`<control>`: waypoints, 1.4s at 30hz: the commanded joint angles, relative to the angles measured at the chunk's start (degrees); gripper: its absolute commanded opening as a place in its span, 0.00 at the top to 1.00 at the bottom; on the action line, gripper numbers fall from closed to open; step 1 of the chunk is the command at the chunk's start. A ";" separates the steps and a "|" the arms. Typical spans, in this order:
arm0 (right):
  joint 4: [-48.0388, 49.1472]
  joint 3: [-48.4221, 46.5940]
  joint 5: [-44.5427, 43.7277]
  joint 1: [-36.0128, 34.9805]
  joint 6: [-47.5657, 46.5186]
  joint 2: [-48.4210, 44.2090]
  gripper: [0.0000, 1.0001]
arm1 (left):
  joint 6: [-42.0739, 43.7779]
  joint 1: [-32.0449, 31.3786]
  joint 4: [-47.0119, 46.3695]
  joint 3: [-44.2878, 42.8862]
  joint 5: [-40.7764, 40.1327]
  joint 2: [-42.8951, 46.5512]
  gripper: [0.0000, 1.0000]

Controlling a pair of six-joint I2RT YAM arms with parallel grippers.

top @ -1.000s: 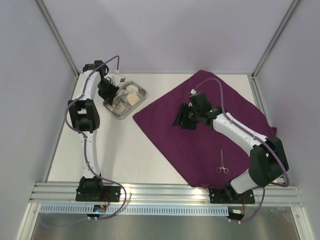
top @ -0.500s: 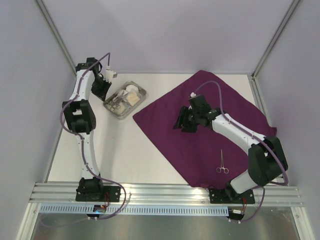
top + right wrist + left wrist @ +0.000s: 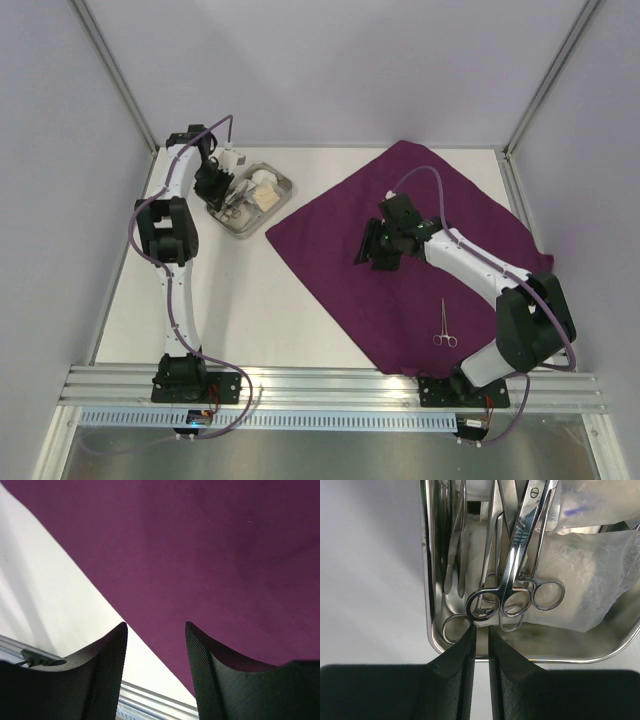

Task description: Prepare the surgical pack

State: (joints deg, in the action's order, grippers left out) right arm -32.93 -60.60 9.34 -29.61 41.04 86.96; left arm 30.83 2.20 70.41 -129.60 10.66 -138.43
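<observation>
Well, my left gripper (image 3: 480, 630) is down at the rim of the steel tray (image 3: 427, 580), which sits on the white table (image 3: 230, 300) at the far left, just off the left corner of the cloth. Its fingers (image 3: 452, 680) are drawn almost together, with only a thin slit between them; the tips meet the lower rim of one ring handle (image 3: 482, 605); whether they actually pinch that ring I cannot tell from the wrist view.

Inside the tray I see several clamps (image 3: 516, 575) lying lengthwise and overlapping, rings toward the gripper; they rest partly on the white gauze (image 3: 580, 575), which is in clear wrapping and fills the side of the tray away from the wall nearest my fingers.

The purple cloth (image 3: 330, 240) is spread flat like a diamond across the right half of the table; a lone clamp (image 3: 444, 326) lies on it near the front, rings toward the arm bases, well apart from the tray. My right gripper (image 3: 156, 625) hangs over the left part of the cloth, close to its edge; its fingers (image 3: 107, 670) are clearly apart and hold nothing.
</observation>
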 commanded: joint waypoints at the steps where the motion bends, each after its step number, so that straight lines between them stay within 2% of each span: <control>1: -7.48 -2.33 -6.35 2.17 -1.92 -2.84 0.48 | -1.03 -0.18 -0.89 0.40 0.77 -0.17 0.76; 5: -18.46 -1.37 -11.43 9.02 -4.12 -4.34 0.57 | -1.91 -0.09 -0.10 0.32 1.38 0.79 0.76; 7: -21.37 0.47 -13.11 12.19 -5.35 -5.48 0.65 | -2.87 -0.09 -0.10 0.58 1.91 2.98 0.75; 10: -26.13 2.93 -15.93 17.81 -6.75 -6.88 0.70 | -5.16 -0.18 -0.28 2.33 2.44 7.37 0.69; 15: -30.00 6.45 -16.38 20.55 -7.64 -8.38 0.69 | -7.71 -0.35 1.04 6.90 5.59 14.94 0.61; 21: -31.23 11.11 -17.70 23.10 -8.25 -7.60 0.83 | -8.85 -1.23 3.68 10.94 10.78 20.74 0.59; 31: -30.00 11.64 -17.61 24.42 -8.78 -1.18 0.86 | -8.60 -1.85 3.15 16.04 14.48 26.37 0.57; 42: -28.24 11.91 -16.90 24.51 -9.57 4.80 0.85 | -7.89 -1.93 2.62 16.66 14.83 26.90 0.57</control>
State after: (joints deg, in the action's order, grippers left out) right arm -62.43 -48.69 -7.44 -5.37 32.47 91.07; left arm 23.24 0.25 73.08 -112.97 23.94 -115.07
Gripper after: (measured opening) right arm 0.151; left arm 0.423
